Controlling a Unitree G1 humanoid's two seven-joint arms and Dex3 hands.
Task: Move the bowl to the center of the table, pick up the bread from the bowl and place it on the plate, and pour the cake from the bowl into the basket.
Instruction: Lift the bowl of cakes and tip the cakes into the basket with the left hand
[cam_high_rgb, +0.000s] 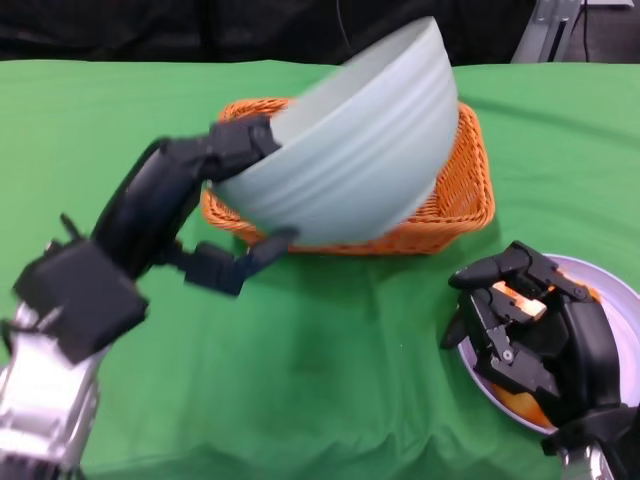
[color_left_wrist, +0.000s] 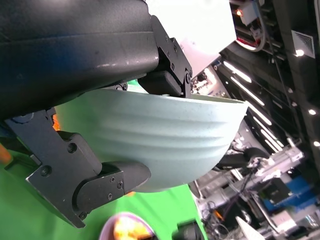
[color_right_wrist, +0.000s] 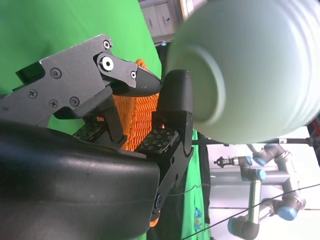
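Head view. We see the left hand (cam_high_rgb: 215, 205) gripping the pale green bowl (cam_high_rgb: 345, 150) by its rim and outer wall. The bowl is lifted off the green tablecloth (cam_high_rgb: 320, 360) and tipped steeply, its mouth facing up and to the left, not yet down toward the orange wicker basket (cam_high_rgb: 465, 195) directly behind and beneath it. We cannot see the bottom of the bowl's interior, and the bowl hides most of the basket floor, so we cannot tell whether the cake has left the bowl. At lower right, the right hand (cam_high_rgb: 530, 325) rests over the plate (cam_high_rgb: 615, 300). An orange-brown item, which we judge to be the bread (cam_high_rgb: 522, 300), shows between its fingers and beneath the palm. We cannot tell whether the hand grips it or merely lies over it.

Right wrist view. We see the right hand's fingers (color_right_wrist: 172, 125) with the basket weave behind them, and the underside and foot ring of the raised bowl. The hand's closure is not shown here.

Left wrist view. The left hand's fingers (color_left_wrist: 107, 182) clamp the bowl wall from outside, with another finger over the rim. The plate with an orange item appears below.

Status, as a judgement: the bread appears delivered to the plate. The pour is in hand. Left to do: confirm the cake lands in the basket.
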